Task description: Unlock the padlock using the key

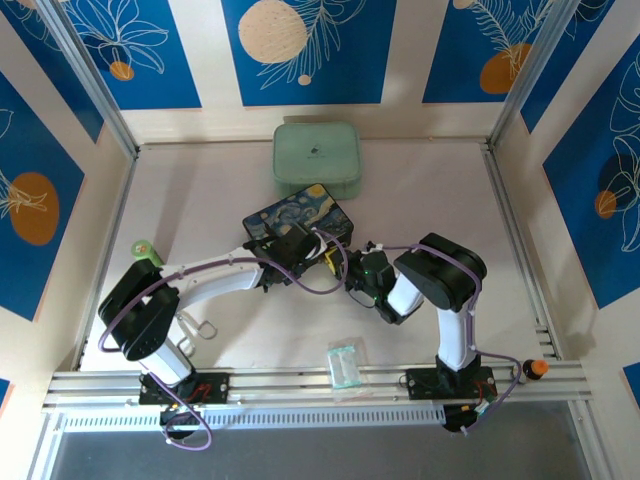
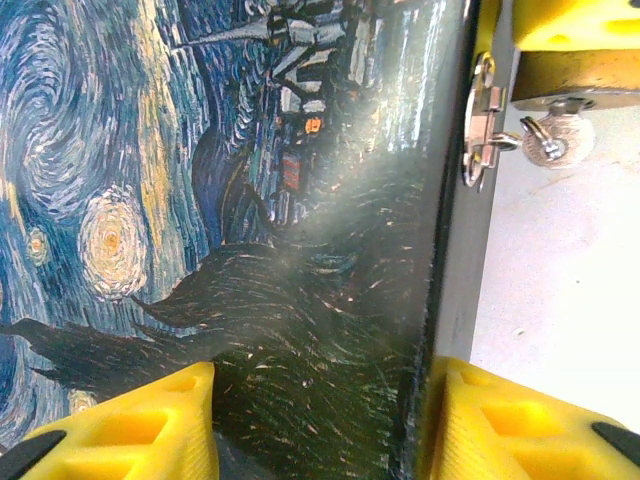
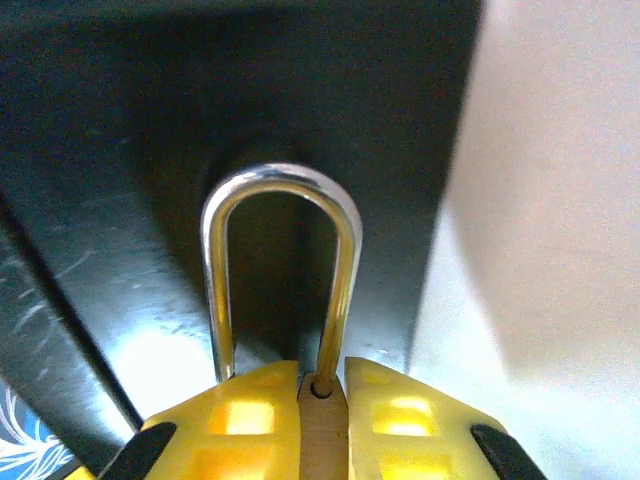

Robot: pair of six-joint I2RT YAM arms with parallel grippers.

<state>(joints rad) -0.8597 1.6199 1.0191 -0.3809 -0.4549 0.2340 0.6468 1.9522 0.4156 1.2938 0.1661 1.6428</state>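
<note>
Two containers stand on the bench point(image 1: 200, 200). A mint-green case point(image 1: 316, 155) sits at the far side, shut. The painted box point(image 1: 300, 222) sits just in front of it with its lid down, so the contents of both are hidden. A clear packet point(image 1: 347, 362) holding pale green pieces lies near the front rail. The padlock point(image 3: 280, 176) sits at the hasp point(image 2: 478, 120) on the box's side wall. The right pincer point(image 3: 322, 375) is closed on its brass body, which fills the gap between the yellow fingers. The silver shackle points straight away from that pincer toward the dark wall, its long axis in line with the fingers. The left pincer point(image 2: 320, 380) is spread wide. One of its fingers is over the painted lid and the other is beyond the lid's edge, above the bench, with nothing clamped between them.
</note>
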